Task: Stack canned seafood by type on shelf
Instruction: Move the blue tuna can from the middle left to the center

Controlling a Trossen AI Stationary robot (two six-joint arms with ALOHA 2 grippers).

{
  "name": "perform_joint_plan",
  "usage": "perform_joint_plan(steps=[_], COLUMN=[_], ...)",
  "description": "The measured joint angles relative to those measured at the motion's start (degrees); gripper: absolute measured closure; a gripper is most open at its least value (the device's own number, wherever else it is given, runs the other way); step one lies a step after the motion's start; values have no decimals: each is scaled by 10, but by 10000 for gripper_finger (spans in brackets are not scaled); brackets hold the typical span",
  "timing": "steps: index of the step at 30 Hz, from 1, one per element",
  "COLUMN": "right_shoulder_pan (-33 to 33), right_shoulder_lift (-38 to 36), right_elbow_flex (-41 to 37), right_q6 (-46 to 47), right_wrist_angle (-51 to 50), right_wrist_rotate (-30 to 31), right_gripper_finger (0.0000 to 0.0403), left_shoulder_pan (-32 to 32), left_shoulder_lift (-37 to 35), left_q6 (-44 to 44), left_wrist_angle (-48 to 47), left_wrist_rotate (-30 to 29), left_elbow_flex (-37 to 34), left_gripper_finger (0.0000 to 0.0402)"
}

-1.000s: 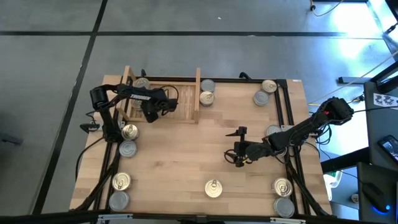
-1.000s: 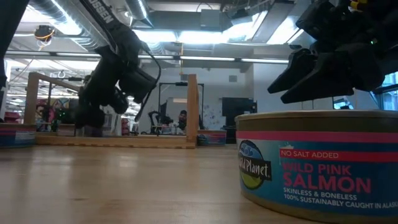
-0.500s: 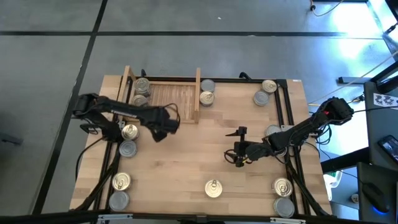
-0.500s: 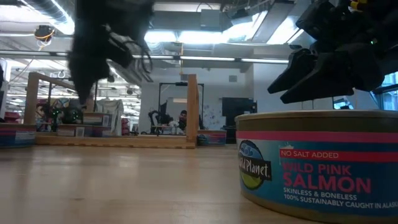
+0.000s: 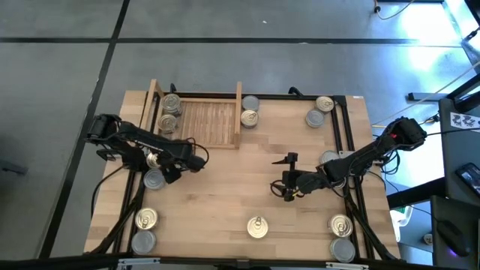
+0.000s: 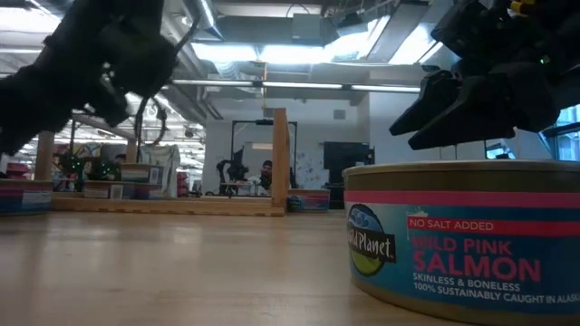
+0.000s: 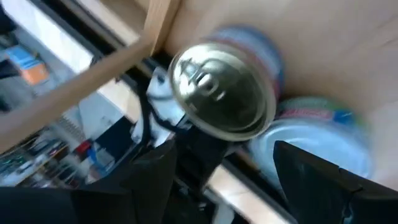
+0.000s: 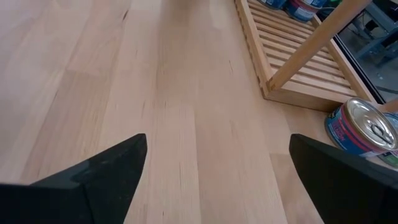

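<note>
The shelf (image 5: pixel 201 121) stands at the table's far left with two tins (image 5: pixel 169 111) at its left end. More tins of canned seafood lie scattered on the tabletop. At the left edge a golden-topped tin (image 7: pixel 222 90) stands beside a grey-topped one (image 7: pixel 320 140). My left gripper (image 5: pixel 166 171) hovers open just to their right and above them, pointing down at them, with nothing between its fingers (image 7: pixel 155 180). My right gripper (image 5: pixel 287 177) hangs open over bare wood right of centre, touching nothing.
Two tins (image 5: pixel 249 111) stand outside the shelf's right board, and two more (image 5: pixel 319 110) at the far right. Others sit along the near edge, among them a salmon tin (image 6: pixel 462 235) close to the low camera. Bare wood (image 5: pixel 225 187) lies mid-table.
My left gripper has swung away from the shelf, toward the table's near and left edges. It has turned slightly and now points at the two tins by the left edge. Its fingers have stayed apart. The tins have not moved.
</note>
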Motion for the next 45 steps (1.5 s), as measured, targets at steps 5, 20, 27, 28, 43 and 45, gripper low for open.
perform_joint_plan(steps=[5, 20, 27, 28, 43, 45], right_shoulder_pan=[0, 0, 0, 0, 0, 0], right_shoulder_lift=[0, 0, 0, 0, 0, 0], right_elbow_flex=[0, 0, 0, 0, 0, 0], right_q6=[0, -2, -2, -2, -2, -2], right_wrist_angle=[5, 12, 12, 13, 13, 13], right_wrist_rotate=[0, 0, 0, 0, 0, 0], right_gripper_finger=[8, 8, 8, 8, 8, 8], left_shoulder_pan=[6, 27, 30, 30, 6, -1], left_shoulder_lift=[4, 8, 7, 7, 22, 31], left_q6=[49, 168, 227, 230, 276, 273], left_wrist_angle=[7, 89, 134, 142, 418, 475], left_wrist_rotate=[11, -48, -27, -25, -7, -8], left_elbow_flex=[-37, -84, -58, -49, 21, 21], left_gripper_finger=[137, 137, 137, 137, 137, 137])
